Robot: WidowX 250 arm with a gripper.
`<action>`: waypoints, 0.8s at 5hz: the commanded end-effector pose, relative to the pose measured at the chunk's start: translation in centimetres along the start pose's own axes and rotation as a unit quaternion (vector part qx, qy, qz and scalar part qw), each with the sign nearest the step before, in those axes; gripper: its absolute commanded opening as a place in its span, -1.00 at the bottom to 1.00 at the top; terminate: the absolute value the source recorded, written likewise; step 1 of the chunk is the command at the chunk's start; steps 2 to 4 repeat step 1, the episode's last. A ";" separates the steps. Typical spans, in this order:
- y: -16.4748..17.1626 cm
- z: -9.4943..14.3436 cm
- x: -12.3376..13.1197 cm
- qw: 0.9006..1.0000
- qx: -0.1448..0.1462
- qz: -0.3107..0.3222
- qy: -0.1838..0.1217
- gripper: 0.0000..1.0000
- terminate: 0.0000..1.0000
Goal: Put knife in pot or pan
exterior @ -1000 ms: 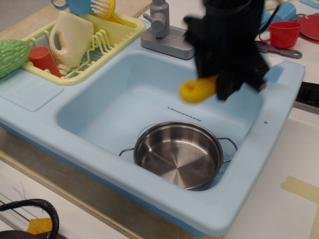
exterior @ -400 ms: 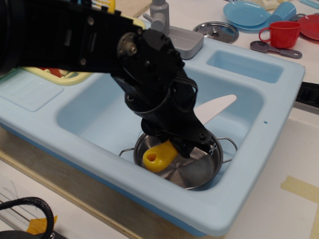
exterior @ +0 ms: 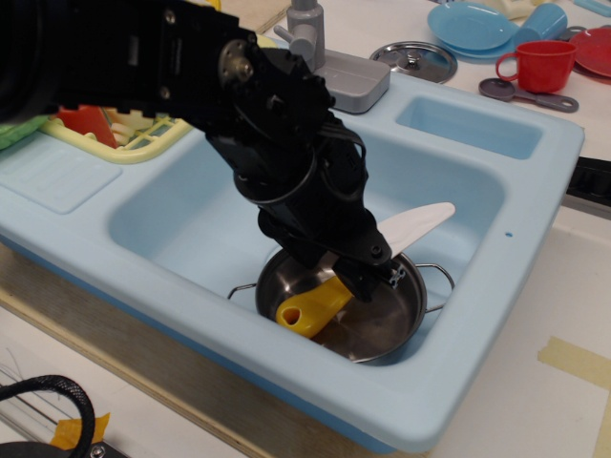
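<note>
The knife's yellow handle (exterior: 308, 309) lies inside the shiny steel pot (exterior: 387, 324), which stands in the blue sink (exterior: 191, 224). Its white blade (exterior: 416, 222) slants up and right over the pot's far rim. My black gripper (exterior: 361, 275) hangs over the pot, straddling the middle of the knife. The jaws look slightly parted around it, and the knife seems to rest on the pot. The arm hides the pot's left rear part.
A yellow dish rack (exterior: 143, 143) sits at the left and a grey faucet (exterior: 325, 57) at the back. Behind the sink are a steel lid (exterior: 412, 59), a red cup (exterior: 535, 65), a grey-purple spoon (exterior: 525, 93) and a blue plate (exterior: 473, 27).
A second ago the gripper held the knife high over the sink's back right. It then swung down over the pot. Since then the knife sank lower and the arm rose slightly.
</note>
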State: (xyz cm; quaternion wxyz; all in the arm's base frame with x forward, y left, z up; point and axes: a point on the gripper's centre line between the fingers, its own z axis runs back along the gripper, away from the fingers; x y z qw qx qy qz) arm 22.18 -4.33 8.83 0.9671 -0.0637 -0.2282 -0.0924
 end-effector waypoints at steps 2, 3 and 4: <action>0.3 0.5 0.9 1.000 0.002 0.001 -0.013 1.00 1.00; 0.3 0.5 0.9 1.000 0.002 0.001 -0.013 1.00 1.00; 0.3 0.5 0.9 1.000 0.002 0.001 -0.013 1.00 1.00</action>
